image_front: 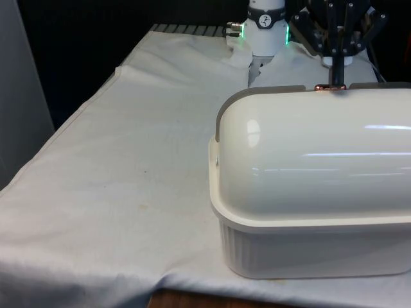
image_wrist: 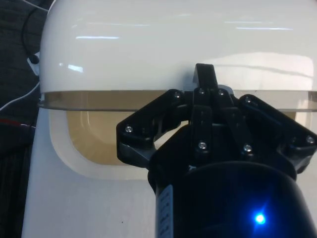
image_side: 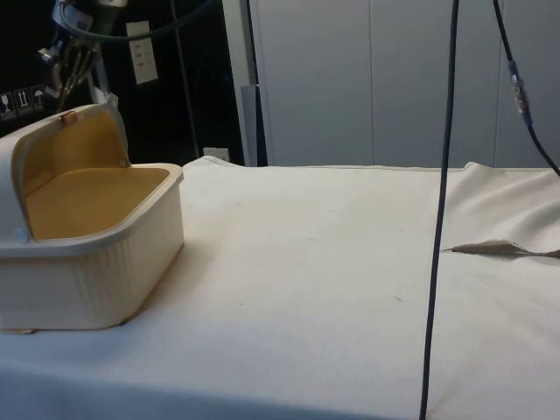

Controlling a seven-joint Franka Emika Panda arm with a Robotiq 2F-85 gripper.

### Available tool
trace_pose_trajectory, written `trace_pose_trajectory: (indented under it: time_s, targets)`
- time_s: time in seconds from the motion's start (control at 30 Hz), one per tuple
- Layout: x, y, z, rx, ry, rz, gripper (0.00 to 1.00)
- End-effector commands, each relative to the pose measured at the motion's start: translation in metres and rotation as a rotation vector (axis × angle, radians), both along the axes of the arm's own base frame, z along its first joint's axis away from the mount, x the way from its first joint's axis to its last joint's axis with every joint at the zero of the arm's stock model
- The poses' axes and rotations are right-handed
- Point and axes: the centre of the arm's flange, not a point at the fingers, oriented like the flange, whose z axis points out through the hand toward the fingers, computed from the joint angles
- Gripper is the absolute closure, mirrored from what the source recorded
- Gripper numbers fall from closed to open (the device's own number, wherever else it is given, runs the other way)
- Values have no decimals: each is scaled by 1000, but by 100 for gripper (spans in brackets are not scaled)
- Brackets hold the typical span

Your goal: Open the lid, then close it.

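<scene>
A: Item one, the bread box (image_front: 308, 212)?
B: Cream-white, ribbed lower walls, standing on the surface (image_front: 115, 192) at the front view's right, its rounded back turned to that camera. In the side view it sits at the near left corner (image_side: 96, 271).

A: The lid (image_front: 321, 160)?
B: Rolled back and open. The side view shows it raised as a curved hood (image_side: 74, 144) over the rear of the box, tan on the inside. A small copper-coloured handle (image_front: 329, 87) sits on its upper edge, seen also in the side view (image_side: 66, 115).

A: Contents?
B: The tan interior (image_side: 92, 201) looks bare; the wrist view shows part of the same tan floor (image_wrist: 94, 134) under the lid's rim, with the rest hidden behind the gripper.

A: The gripper (image_front: 336, 64)?
B: Black, directly above the lid's upper edge, at the handle. In the wrist view (image_wrist: 205, 79) the fingers (image_wrist: 204, 75) are drawn close together at the lid's rim. Whether they actually clamp the handle, I cannot tell; the handle is hidden there.

A: Edges and free room?
B: The box sits close to the surface's near edge in the front view. The white cloth lies bare across the front view's left, and in the side view a wide bare stretch runs to the right, crossed by a hanging dark cable (image_side: 442, 210).
</scene>
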Motion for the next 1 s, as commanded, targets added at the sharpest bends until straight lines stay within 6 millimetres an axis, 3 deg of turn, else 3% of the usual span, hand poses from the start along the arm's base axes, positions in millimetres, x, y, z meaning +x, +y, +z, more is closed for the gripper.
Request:
trace_pose_trajectory:
  time_s: [0.0,0.53,0.97]
  targets:
    - [0,0,-2,0,7,-1,100]
    - [-1,0,-4,-5,21,3,100]
    - [-15,-1,-5,-15,69,5,100]
